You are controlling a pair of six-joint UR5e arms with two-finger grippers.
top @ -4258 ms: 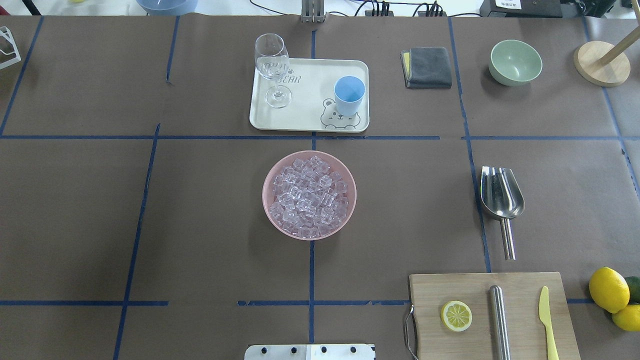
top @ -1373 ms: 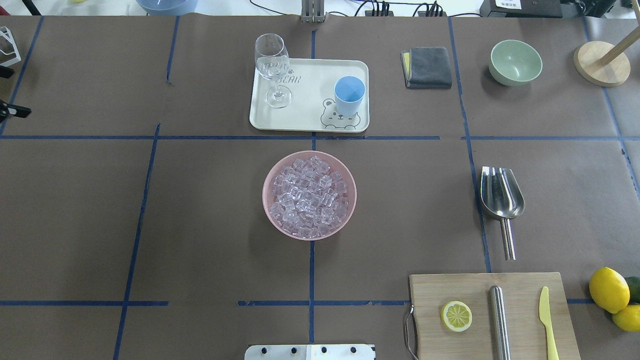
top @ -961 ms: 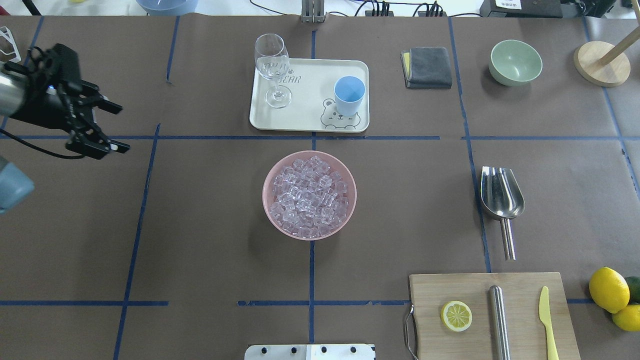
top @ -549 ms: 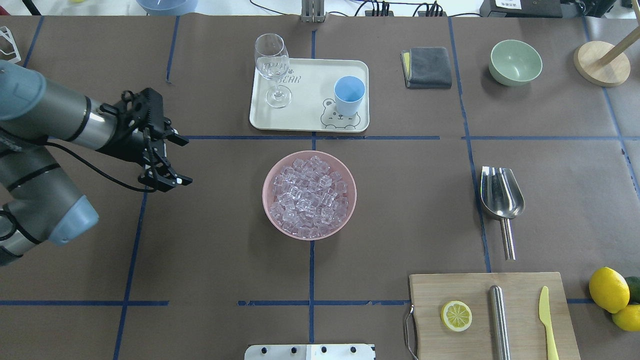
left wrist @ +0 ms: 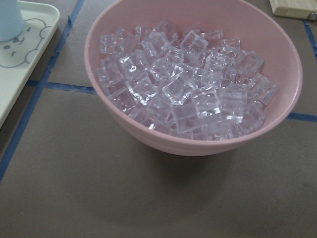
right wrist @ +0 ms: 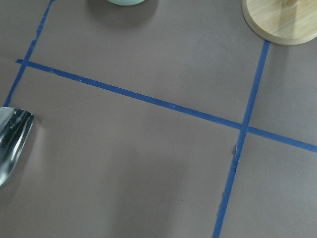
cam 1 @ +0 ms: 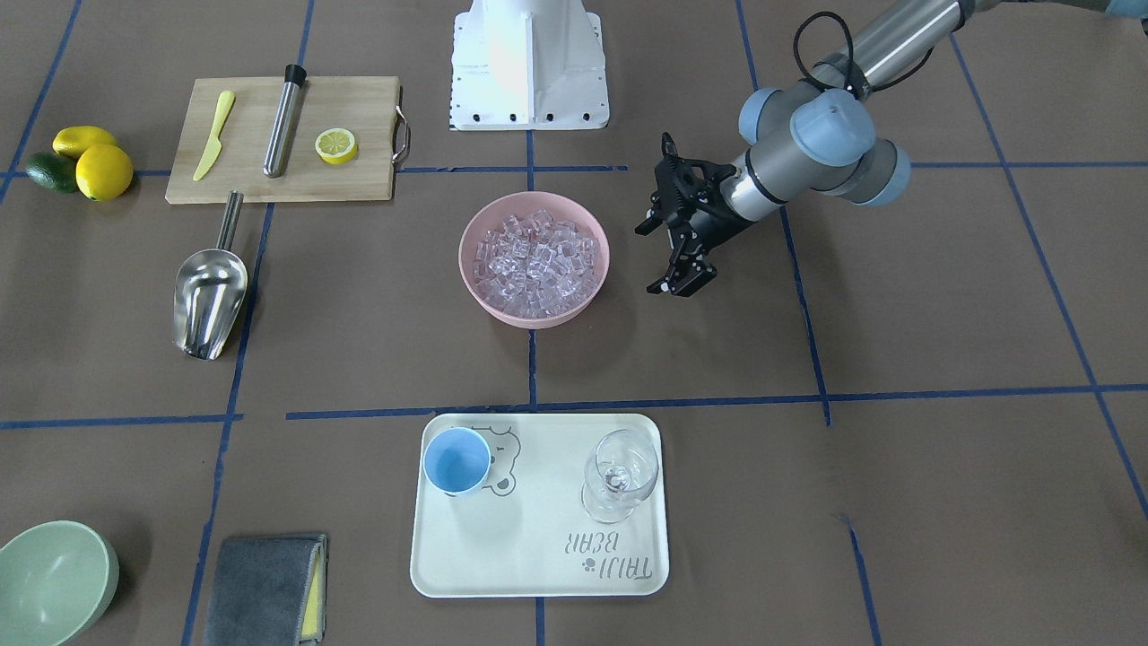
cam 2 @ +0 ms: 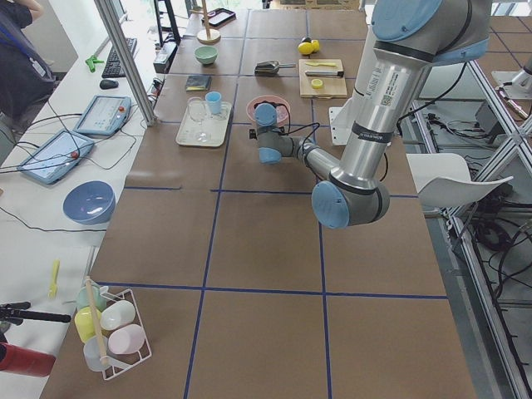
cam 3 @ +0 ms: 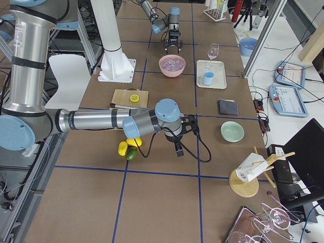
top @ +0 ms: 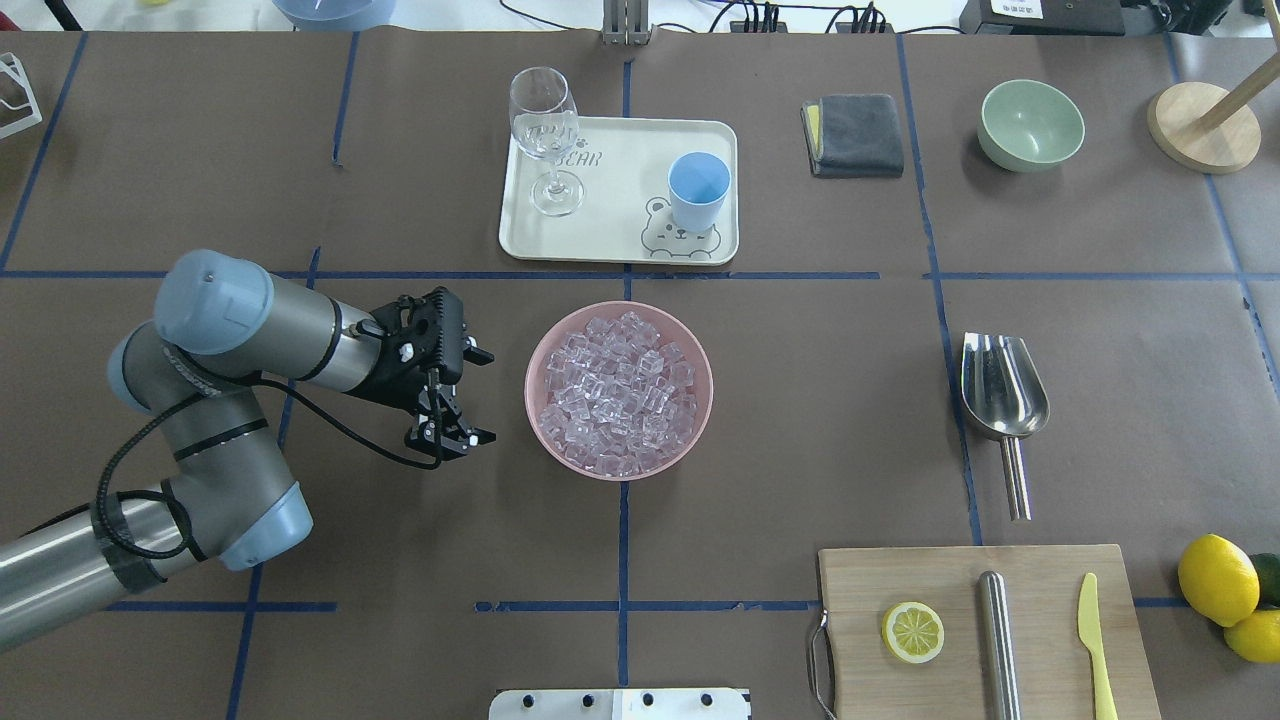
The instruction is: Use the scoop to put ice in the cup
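Observation:
The ice point(top: 618, 390) is heaped in a pink bowl point(top: 530, 385) at the table's middle. It fills the left wrist view point(left wrist: 188, 89). My left gripper point(top: 488, 396) is open and empty, just left of the bowl, with its jaws toward it. It also shows in the front view point(cam 1: 647, 260). The light-blue cup point(top: 698, 190) stands upright on a cream tray point(top: 620, 230) behind the bowl. The silver scoop point(top: 1003, 385) lies on the table at the right, handle toward me. My right gripper point(cam 3: 180, 144) shows only in the exterior right view, open and empty.
A wine glass point(top: 545, 135) stands on the tray's left. A cutting board point(top: 1040, 640) with a lemon slice, steel cylinder and yellow knife lies front right, with lemons point(top: 1217, 578) beside it. A grey cloth point(top: 855, 135), green bowl point(top: 1032, 125) and wooden stand base point(top: 1200, 125) are at the back right.
My left arm came in from the left edge and swept right and toward me to the pink bowl's left side, gripper open throughout. Nothing on the table has moved.

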